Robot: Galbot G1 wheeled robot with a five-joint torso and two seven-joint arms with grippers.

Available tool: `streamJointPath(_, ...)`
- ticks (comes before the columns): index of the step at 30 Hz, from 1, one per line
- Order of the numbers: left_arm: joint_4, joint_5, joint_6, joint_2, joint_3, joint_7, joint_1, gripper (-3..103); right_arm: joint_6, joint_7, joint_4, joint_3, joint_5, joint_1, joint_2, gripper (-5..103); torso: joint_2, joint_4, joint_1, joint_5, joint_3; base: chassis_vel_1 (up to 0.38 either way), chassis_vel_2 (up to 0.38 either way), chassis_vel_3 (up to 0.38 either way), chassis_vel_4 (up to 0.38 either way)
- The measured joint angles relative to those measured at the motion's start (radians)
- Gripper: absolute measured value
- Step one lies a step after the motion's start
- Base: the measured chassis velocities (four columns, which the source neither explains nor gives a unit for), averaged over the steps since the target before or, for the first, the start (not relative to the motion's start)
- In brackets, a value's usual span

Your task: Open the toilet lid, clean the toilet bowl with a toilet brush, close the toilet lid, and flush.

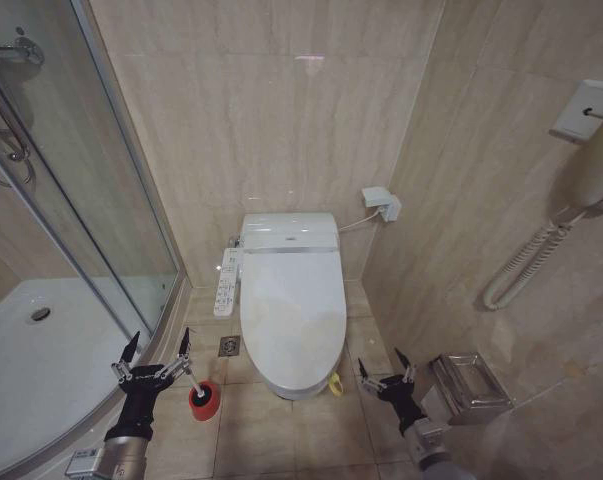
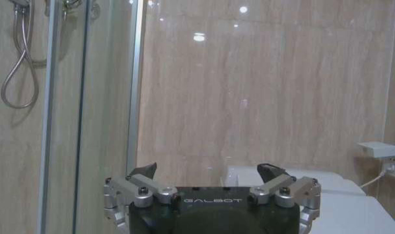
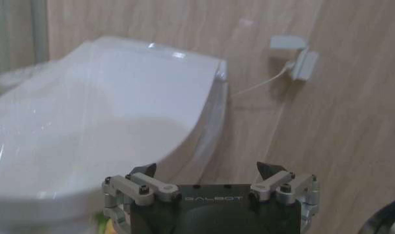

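The toilet lid (image 1: 292, 300) lies shut over the toilet bowl, glossy white, with a yellow-green strap (image 1: 334, 384) at its front edge; it also shows in the right wrist view as the toilet lid (image 3: 100, 112). A white button panel (image 1: 226, 282) sits on the bowl's left side. The toilet brush (image 1: 195, 381) stands in its red holder (image 1: 205, 400) on the floor left of the toilet's front. My left gripper (image 1: 156, 349) is open just left of the brush, holding nothing. My right gripper (image 1: 385, 368) is open, low and right of the toilet's front.
A glass shower enclosure (image 1: 71, 230) with a white tray (image 1: 41, 370) is at the left. A floor drain (image 1: 229, 346) lies beside the toilet. A metal holder (image 1: 468, 385) and a hose (image 1: 526, 260) hang on the right wall, a socket (image 1: 381, 203) behind the toilet.
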Motion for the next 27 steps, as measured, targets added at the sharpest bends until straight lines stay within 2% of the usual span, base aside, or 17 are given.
streamJointPath(11, 0.000, 0.000, 0.000, 0.000, 0.000, 0.000, 0.000, 100, 0.023, 0.008, -0.170, -0.086, -0.047, 0.074, -0.024, 100, 0.000, 0.0000, 0.000, -0.0002, 0.000, 0.000, 0.000, 0.000, 0.000)
streamJointPath(27, 0.000, 0.000, 0.000, 0.000, 0.000, 0.000, 0.000, 100, 0.013, 0.014, -0.293, -0.191, -0.079, 0.166, -0.036, 100, 0.000, 0.0000, 0.000, -0.0002, 0.000, 0.000, 0.000, 0.000, 0.000)
